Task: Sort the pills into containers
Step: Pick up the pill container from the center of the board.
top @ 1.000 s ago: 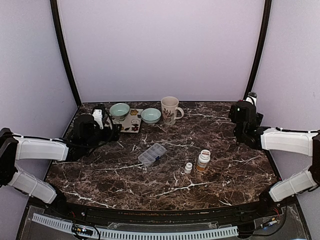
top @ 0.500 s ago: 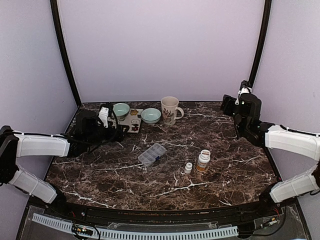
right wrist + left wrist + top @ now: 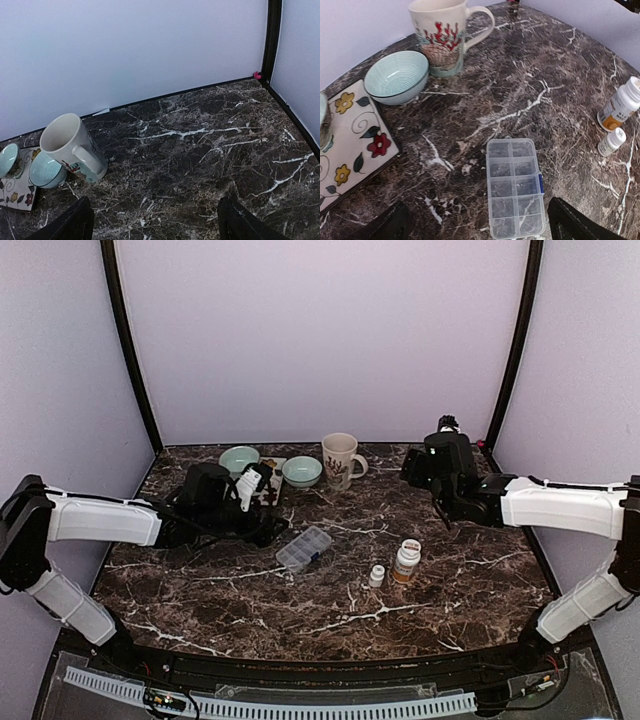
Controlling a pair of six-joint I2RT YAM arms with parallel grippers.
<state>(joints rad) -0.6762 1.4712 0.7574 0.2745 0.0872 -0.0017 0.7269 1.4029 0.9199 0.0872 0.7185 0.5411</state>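
Left gripper point(image 3: 480, 221) hovers w/ fingers spread wide, nothing held, just short of the organiser box point(image 3: 515, 187). Box lies flat mid-table, lid apparently shut, near the amber bottle point(image 3: 619, 106). Imo best to descend square across its narrow width, close gently so it doesn't skid, and leave the blue latch point(image 3: 540, 183) free.

A dark marble table point(image 3: 450, 570) veined in white is lying under soft, even light. Pale lilac walls point(image 3: 320, 330) are rising behind the table and at both its sides, and black posts point(image 3: 128, 350) are standing at its two far corners.
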